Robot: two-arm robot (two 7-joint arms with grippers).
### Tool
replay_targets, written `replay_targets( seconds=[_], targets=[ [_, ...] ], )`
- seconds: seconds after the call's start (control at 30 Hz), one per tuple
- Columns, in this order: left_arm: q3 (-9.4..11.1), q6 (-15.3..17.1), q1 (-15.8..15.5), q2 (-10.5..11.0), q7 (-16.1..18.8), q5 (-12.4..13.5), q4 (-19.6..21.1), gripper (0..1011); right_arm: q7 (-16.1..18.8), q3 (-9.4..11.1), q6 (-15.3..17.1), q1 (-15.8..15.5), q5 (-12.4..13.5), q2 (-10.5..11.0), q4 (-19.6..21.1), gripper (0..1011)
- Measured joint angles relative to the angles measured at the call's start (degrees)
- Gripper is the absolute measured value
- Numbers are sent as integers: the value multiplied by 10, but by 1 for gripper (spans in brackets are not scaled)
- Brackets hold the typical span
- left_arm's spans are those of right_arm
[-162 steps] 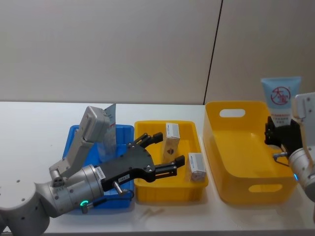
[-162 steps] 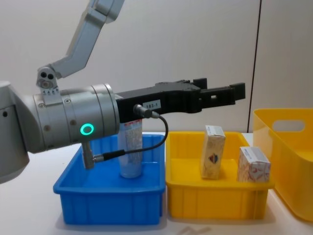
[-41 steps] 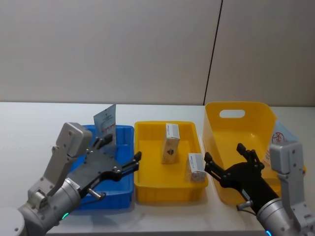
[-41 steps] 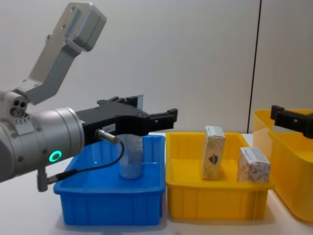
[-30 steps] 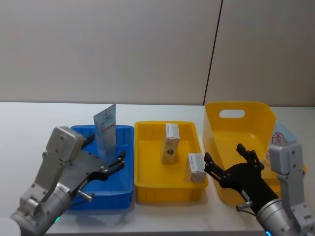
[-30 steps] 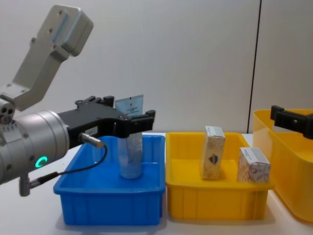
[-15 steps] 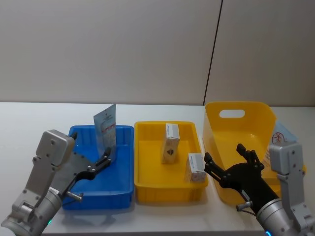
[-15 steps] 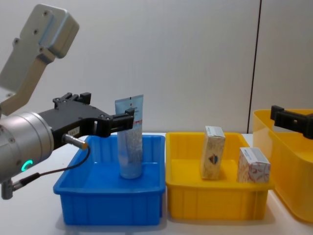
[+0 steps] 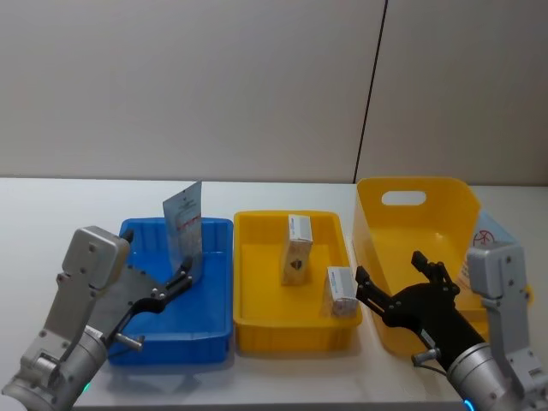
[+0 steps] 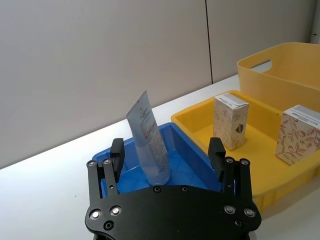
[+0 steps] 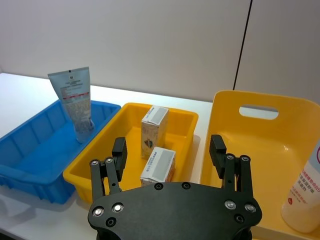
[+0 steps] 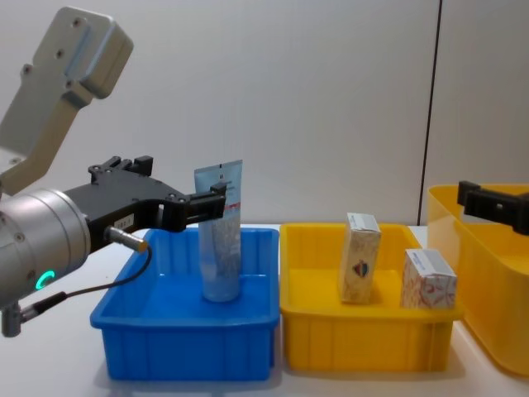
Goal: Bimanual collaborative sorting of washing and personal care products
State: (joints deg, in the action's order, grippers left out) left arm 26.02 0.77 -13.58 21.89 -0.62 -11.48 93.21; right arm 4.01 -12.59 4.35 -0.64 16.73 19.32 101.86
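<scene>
Withdrawn from the yellow tray, wide-fingered left gripper faces the blue tray's tube; right gripper gapes beside basket.

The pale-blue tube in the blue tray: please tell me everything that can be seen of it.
The tube looks like soft pale-blue plastic, with red print and small dark text. It stands on its round cap end on the floor of the blue tray, flat crimped end up, tilted a little. It is in the tray's far half. The open left gripper is close by; I cannot tell whether a fingertip touches the tube.
</scene>
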Motion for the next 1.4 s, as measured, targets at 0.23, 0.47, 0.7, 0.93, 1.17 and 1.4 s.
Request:
replay_targets(
  seconds=[0.23, 0.47, 0.7, 0.93, 1.17, 1.4],
  targets=[
    [0, 0, 0, 0, 0, 0, 0, 1001, 0, 1, 41, 7, 4, 0, 5, 1002],
    [0, 0, 0, 0, 0, 0, 0, 1001, -4, -6, 90, 21, 3, -4, 2, 1002],
    [0, 0, 0, 0, 0, 0, 0, 1001, -9, -21, 133, 41, -5, -15, -11, 1002],
    [0, 0, 0, 0, 0, 0, 0, 1001, -17, -33, 158, 56, -14, -28, -27, 1002],
    [0, 0, 0, 0, 0, 0, 0, 1001, -31, -43, 171, 70, -25, -46, -47, 1002],
    [0, 0, 0, 0, 0, 0, 0, 1001, -47, -51, 174, 82, -38, -65, -70, 1002]
  ],
)
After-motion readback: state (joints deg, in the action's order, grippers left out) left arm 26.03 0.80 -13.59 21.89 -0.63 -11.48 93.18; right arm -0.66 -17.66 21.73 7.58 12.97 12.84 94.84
